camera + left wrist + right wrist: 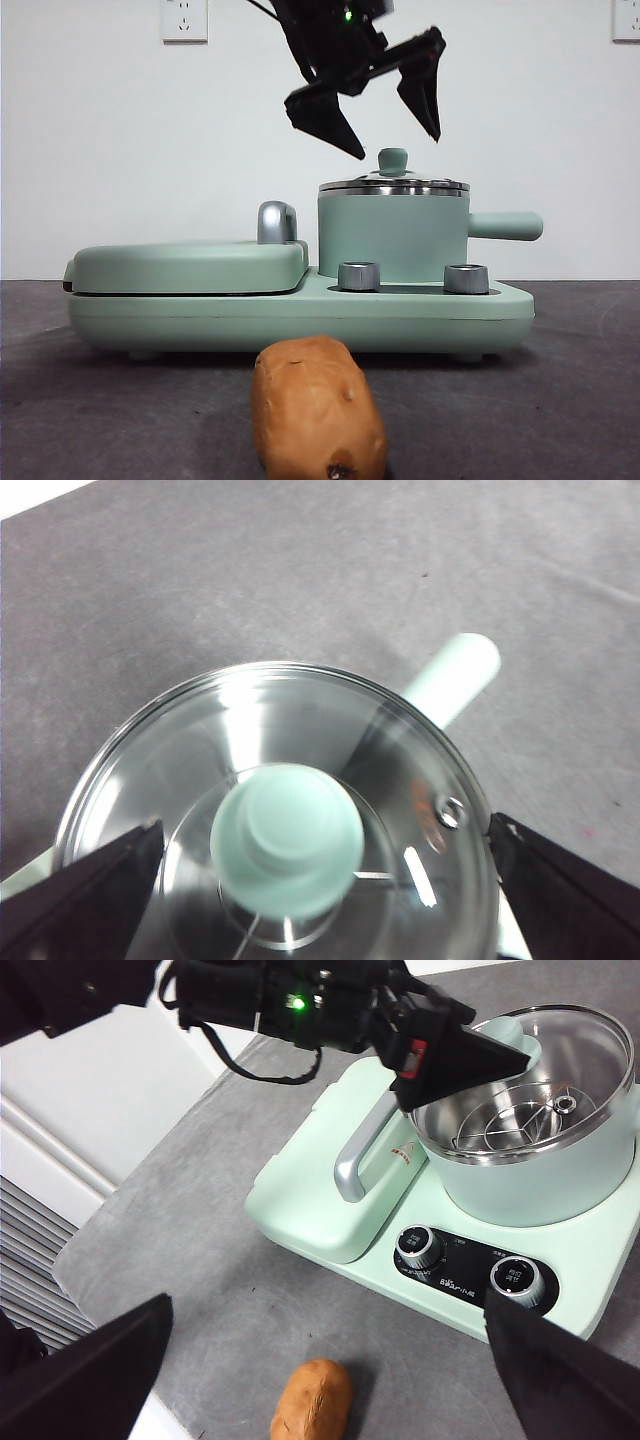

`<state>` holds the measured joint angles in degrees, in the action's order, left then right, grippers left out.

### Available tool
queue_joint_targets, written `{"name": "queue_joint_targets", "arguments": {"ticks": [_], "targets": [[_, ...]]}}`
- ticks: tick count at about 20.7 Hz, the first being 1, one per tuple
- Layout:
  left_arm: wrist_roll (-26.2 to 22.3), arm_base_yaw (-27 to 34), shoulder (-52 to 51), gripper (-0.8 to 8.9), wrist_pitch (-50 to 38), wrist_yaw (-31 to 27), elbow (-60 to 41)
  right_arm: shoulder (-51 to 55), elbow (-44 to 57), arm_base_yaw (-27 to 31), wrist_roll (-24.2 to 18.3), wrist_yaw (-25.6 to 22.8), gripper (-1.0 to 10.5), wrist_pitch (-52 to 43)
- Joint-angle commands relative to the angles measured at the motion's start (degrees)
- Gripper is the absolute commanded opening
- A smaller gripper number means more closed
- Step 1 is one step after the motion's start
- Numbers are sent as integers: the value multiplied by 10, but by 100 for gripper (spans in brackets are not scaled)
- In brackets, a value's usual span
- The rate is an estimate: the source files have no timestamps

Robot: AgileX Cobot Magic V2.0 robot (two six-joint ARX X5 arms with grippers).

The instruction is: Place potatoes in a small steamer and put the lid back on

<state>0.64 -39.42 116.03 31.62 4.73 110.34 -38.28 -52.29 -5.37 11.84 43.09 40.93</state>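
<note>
The orange-brown potato [315, 410] lies on the grey table in front of the appliance; it also shows in the right wrist view [312, 1400]. The mint green small steamer [392, 235] [540, 1180] stands on the base with the clear glass lid [393, 183] [200, 740] [560, 1060] on it. My left gripper [398, 145] [320, 880] [450, 1055] is open just above the lid's green knob [287, 838], one jaw on each side, not touching. My right gripper [328, 1310] is open and empty, high above the table.
The flat mint green griddle [185, 265] [320, 1190] with a chrome handle [277, 222] sits left of the steamer on the same base [300, 315]. Two steel dials [358, 276] [466, 278] face front. The steamer's straight handle [505, 226] sticks out right.
</note>
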Motion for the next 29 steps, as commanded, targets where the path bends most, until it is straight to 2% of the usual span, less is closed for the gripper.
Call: {"name": "queue_joint_targets", "arguments": {"ticks": [1, 8, 10, 16, 20, 22, 24, 29], "targets": [[0, -2, 18, 494, -21, -2, 19, -2, -6, -2, 2, 0, 497, -6], [5, -2, 22, 488, -38, -3, 19, -2, -6, -2, 10, 0, 497, -6], [5, 0, 22, 453, -35, -3, 19, -2, -6, -2, 10, 0, 497, -6], [17, 5, 31, 426, -29, -3, 19, -2, -6, -2, 12, 0, 497, -6], [17, 5, 34, 236, -17, -3, 19, -2, -6, -2, 12, 0, 497, -6], [17, 5, 36, 106, -17, -3, 19, -2, -6, -2, 12, 0, 497, -6], [10, 5, 36, 27, -20, -3, 19, -2, -6, -2, 12, 0, 497, -6], [0, 5, 36, 12, -32, -21, 29, -2, -6, -2, 12, 0, 497, -6]]}}
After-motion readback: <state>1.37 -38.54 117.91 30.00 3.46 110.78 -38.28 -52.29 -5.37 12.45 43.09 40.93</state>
